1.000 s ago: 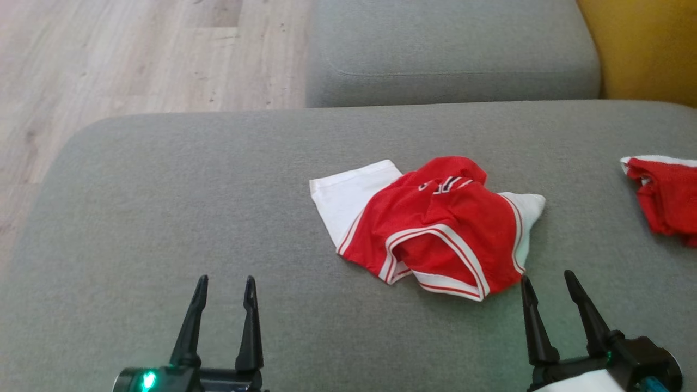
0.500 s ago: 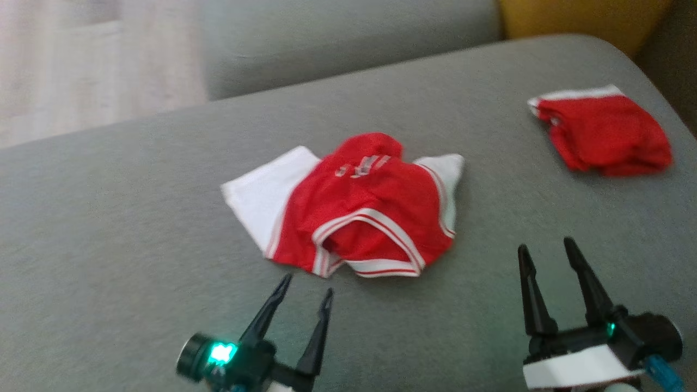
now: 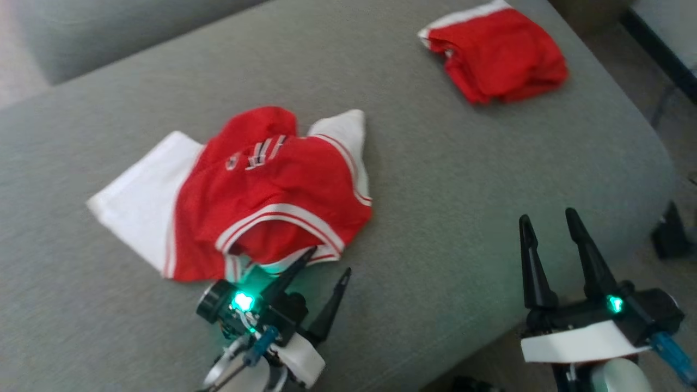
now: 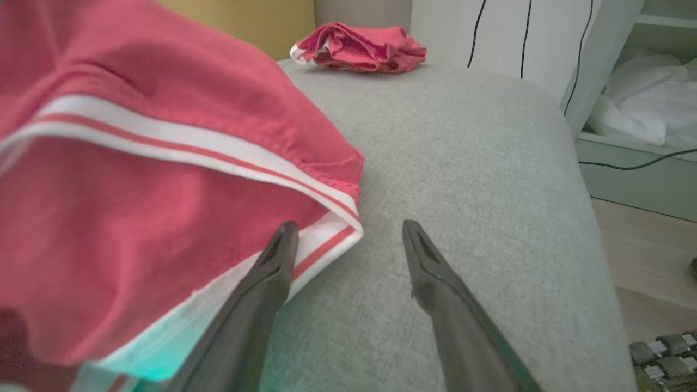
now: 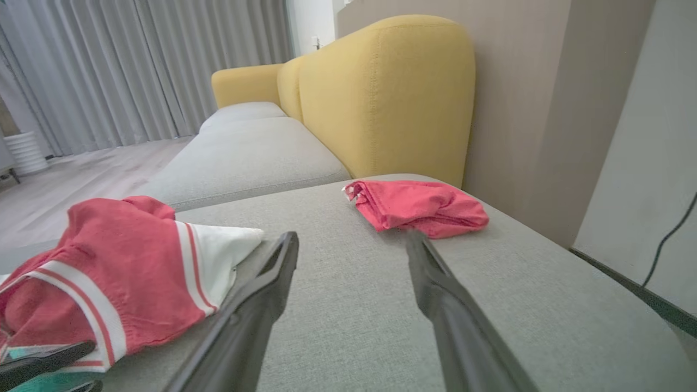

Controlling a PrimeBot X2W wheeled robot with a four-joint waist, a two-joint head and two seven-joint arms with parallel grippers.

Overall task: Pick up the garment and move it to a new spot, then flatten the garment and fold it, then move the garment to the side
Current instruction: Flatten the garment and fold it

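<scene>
What is cut off, covered or unreadable around the garment (image 3: 283, 185)
Its white lettering is too blurred to read, and the left wrist view cuts it off at top and left. One fingertip of the left gripper (image 3: 330, 260) overlaps its near hem; contact cannot be told. Beyond the garment, a folded red piece (image 3: 498, 54) is clipped by the head view's top edge.

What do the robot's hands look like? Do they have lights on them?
Each has two long, pointed black fingers. The left gripper has a bright green light glowing on its base, and the right gripper has a smaller green one. Both have a white wrist band and a little blue part.
</scene>
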